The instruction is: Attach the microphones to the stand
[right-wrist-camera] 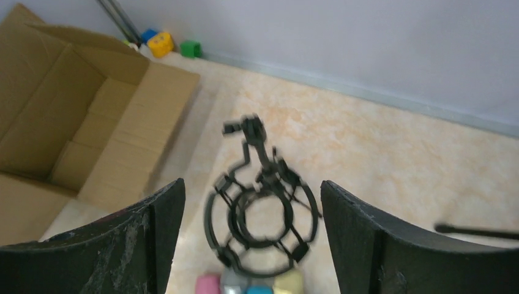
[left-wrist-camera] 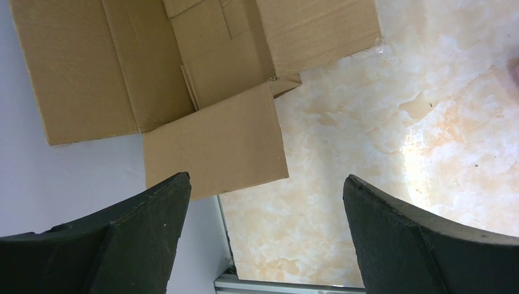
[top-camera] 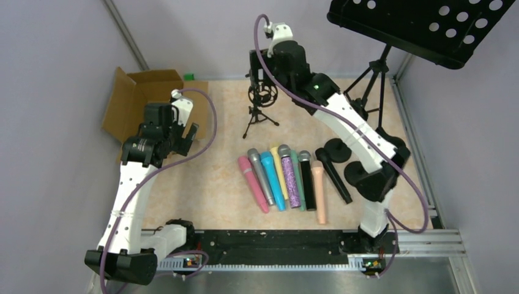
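Near the far edge of the table [top-camera: 208, 202], the right gripper [right-wrist-camera: 251, 190] is hovering over the ring mount of the stand [top-camera: 262, 101], jaws apart and empty. The microphones [top-camera: 287, 177] are lying side by side mid-table, nearer the near edge. The left gripper [left-wrist-camera: 266, 179] is hanging wide open, empty, beside the cardboard box [left-wrist-camera: 153, 61] at the far left corner.

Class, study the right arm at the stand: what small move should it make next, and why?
Probably draw the right gripper back toward the row of microphones: its jaws stand open and empty, and the stand's ring mount holds no microphone yet.
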Controlling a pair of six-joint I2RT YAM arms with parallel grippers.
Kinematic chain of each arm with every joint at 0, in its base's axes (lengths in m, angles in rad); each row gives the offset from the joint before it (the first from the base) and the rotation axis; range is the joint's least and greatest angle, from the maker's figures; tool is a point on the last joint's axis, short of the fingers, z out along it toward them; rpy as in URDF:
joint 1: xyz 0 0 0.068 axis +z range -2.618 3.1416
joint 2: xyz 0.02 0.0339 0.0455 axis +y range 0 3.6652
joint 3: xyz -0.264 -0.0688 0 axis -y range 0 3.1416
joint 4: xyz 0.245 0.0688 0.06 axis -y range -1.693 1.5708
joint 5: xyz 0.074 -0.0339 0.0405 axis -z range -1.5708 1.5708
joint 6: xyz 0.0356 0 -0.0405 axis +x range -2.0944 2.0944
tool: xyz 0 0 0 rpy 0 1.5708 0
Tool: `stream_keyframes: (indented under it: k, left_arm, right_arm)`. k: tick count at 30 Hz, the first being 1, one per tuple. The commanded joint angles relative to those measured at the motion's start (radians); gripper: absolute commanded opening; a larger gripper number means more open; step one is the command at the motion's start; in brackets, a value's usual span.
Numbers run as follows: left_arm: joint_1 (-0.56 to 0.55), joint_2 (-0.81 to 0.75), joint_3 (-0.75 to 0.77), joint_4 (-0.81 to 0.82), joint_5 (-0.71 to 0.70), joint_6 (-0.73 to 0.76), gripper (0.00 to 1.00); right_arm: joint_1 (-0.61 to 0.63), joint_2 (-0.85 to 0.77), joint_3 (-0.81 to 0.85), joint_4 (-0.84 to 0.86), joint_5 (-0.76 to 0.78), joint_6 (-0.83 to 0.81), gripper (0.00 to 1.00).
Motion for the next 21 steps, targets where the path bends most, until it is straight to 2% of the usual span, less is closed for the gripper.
stream_keyframes:
  k: [1,5,9,15,21]
  left_arm:
    - [0.003,-0.030,0.001,0.030,-0.007,-0.027,0.99]
    - [0.003,-0.031,-0.003,0.024,0.004,-0.032,0.99]
    - [0.003,-0.036,-0.007,0.019,0.014,-0.038,0.99]
    - [0.003,-0.049,-0.020,0.007,0.023,-0.052,0.99]
    - [0.003,-0.062,-0.037,-0.001,0.015,-0.051,0.99]
  right_arm:
    - [0.012,-0.299,-0.314,0.034,0.037,0.030,0.79]
    - [0.034,-0.526,-0.697,0.054,0.037,0.109,0.77]
    - [0.080,-0.679,-1.008,0.060,0.022,0.215,0.74]
    - [0.146,-0.707,-1.217,0.087,0.017,0.301,0.71]
    - [0.157,-0.654,-1.299,0.169,0.032,0.297,0.70]
